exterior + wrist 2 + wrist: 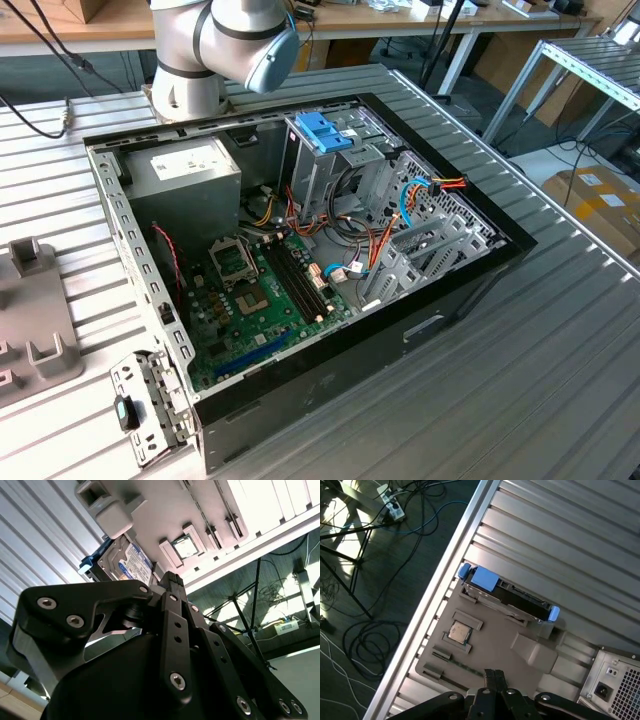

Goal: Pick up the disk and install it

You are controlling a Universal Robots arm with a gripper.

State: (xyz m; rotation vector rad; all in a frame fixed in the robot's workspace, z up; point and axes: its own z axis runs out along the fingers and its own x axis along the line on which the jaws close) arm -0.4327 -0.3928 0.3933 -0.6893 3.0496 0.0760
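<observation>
Ribbed metal bench (520, 380) carries an open PC case (430, 330) lying on its side, board and cables exposed. Grey arm (220, 45) rises from behind the case in the exterior view. Drive cage (335, 170) with a blue clip (325, 130) stands inside the case, beside the power supply (185, 170).

Grey tray (490, 650) sits on the bench just beside the case's rear corner, along the bench edge next to the floor (370, 605) with loose cables. Part of the tray is at the exterior view's left.

Disk (512, 597) is propped on its long edge in a slot at the tray's rim, dark body with blue carrier ends, label side facing the second wrist view (127, 562). It is not in the case.

Fingers (490, 677) are together, nothing between them, hanging over the tray. Disk is apart from them, no contact, with bare tray surface in between; in the second wrist view it is just past the fingertips (172, 580).

Small square chip (458, 631) sits in a tray pocket near the disk, to one side of the fingers.
</observation>
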